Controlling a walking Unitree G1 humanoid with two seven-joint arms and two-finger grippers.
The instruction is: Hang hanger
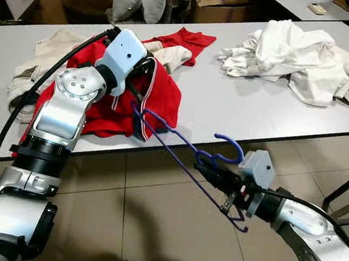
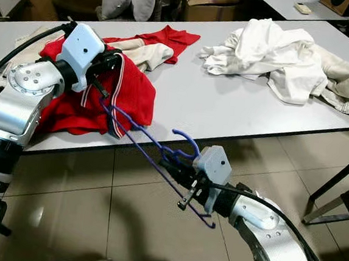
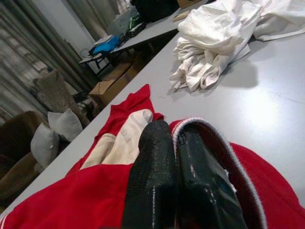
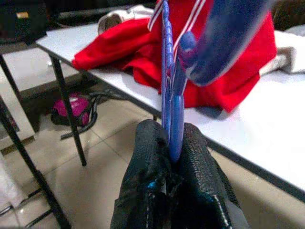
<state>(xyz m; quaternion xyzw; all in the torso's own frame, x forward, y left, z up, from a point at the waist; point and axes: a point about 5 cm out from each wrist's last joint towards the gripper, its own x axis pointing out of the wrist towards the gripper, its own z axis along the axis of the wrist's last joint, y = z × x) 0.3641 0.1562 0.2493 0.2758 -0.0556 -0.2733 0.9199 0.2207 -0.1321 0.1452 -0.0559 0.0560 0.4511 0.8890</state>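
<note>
Your right tool [image 1: 211, 170] clamps the blue hanger [image 1: 179, 144]; left tool [image 3: 183, 191], closed, pinches the red garment [image 1: 125, 102]; feed the hanger's 10 o'clock end into the collar.

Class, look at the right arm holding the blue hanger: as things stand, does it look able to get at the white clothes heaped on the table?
Probably not: the right gripper is shut on the blue hanger, so it has no free fingers, though nothing blocks the way to the white clothes.

grey table [image 1: 238, 105] — red garment [image 1: 159, 95], white clothes [image 1: 291, 52]
</note>
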